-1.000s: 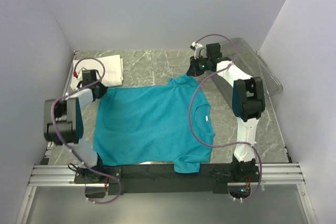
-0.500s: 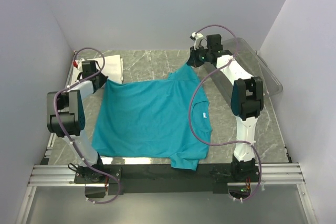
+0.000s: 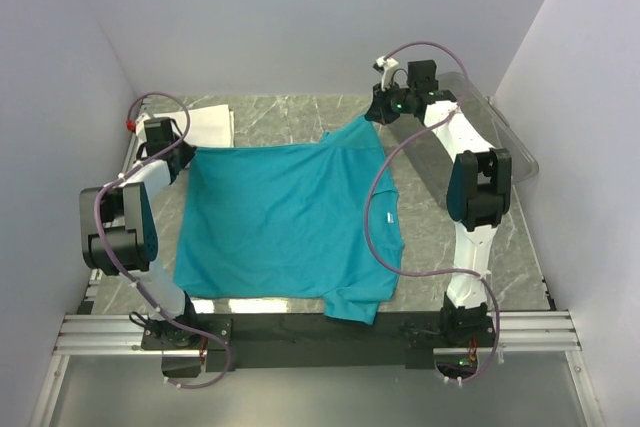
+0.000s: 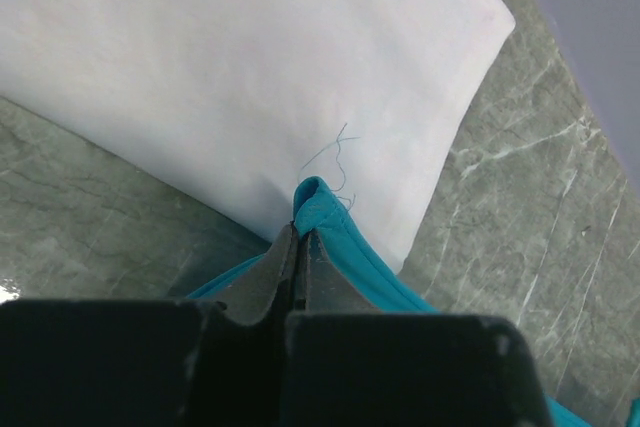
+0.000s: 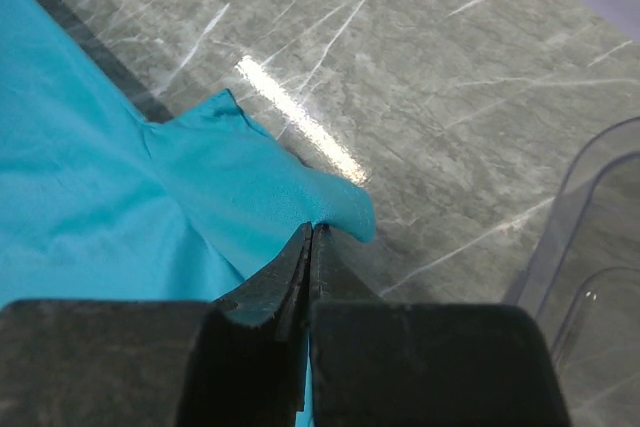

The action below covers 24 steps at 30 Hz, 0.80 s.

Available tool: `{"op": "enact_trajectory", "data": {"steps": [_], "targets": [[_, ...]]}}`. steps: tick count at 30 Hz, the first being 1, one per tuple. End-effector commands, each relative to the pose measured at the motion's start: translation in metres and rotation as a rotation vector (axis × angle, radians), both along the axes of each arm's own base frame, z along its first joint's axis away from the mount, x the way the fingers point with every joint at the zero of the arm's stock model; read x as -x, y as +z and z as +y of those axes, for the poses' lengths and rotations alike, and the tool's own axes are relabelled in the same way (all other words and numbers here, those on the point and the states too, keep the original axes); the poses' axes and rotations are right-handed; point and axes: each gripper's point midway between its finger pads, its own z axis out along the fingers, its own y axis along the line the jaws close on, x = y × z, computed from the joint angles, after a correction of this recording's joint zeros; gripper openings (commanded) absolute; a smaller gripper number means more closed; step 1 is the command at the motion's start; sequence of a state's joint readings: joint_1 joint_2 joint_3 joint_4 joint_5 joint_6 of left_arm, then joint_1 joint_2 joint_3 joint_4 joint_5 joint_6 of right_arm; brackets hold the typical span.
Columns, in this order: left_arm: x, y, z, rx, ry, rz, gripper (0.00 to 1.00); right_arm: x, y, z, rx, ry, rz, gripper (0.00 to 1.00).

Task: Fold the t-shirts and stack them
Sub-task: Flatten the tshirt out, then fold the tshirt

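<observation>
The teal-blue t-shirt [image 3: 285, 217] is stretched over the marble table, its far edge lifted between both arms. My left gripper [image 3: 183, 152] is shut on the shirt's far-left hem corner [image 4: 318, 205], right above the folded white t-shirt [image 4: 250, 67]. My right gripper [image 3: 378, 112] is shut on the far-right sleeve [image 5: 290, 187]. The white t-shirt [image 3: 205, 125] lies folded at the far left corner. The teal shirt's near hem and near sleeve rest by the front rail.
A clear plastic tray [image 3: 490, 127] stands at the far right, its rim [image 5: 585, 207] close to my right gripper. White walls close in on three sides. A black rail [image 3: 300, 332] runs along the near table edge.
Both grippers have moved away from the bases toward the far wall, pulling the teal shirt's far edge up and back. The shirt has slid only slightly away from the front rail and drawn taut.
</observation>
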State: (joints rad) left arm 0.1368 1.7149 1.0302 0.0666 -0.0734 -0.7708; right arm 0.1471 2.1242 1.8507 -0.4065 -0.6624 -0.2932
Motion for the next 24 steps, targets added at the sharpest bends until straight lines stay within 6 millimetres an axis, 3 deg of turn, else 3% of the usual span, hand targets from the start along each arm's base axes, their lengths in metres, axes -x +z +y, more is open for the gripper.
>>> {"op": "enact_trajectory", "data": {"steps": [1, 9, 19, 24], "targets": [[-0.010, 0.010, 0.005, -0.013, -0.017, -0.035, 0.00, 0.003, 0.050, -0.004, -0.023, 0.018, -0.108, 0.00], [-0.024, 0.019, 0.000, -0.022, -0.100, -0.066, 0.00, 0.023, 0.054, 0.006, -0.061, 0.101, -0.091, 0.00], [-0.006, 0.020, 0.008, -0.028, -0.111, -0.056, 0.01, 0.060, 0.064, 0.006, -0.067, 0.166, -0.108, 0.00], [0.003, 0.023, 0.011, -0.027, -0.110, -0.068, 0.00, 0.076, 0.053, 0.006, -0.059, 0.183, -0.079, 0.00]]}}
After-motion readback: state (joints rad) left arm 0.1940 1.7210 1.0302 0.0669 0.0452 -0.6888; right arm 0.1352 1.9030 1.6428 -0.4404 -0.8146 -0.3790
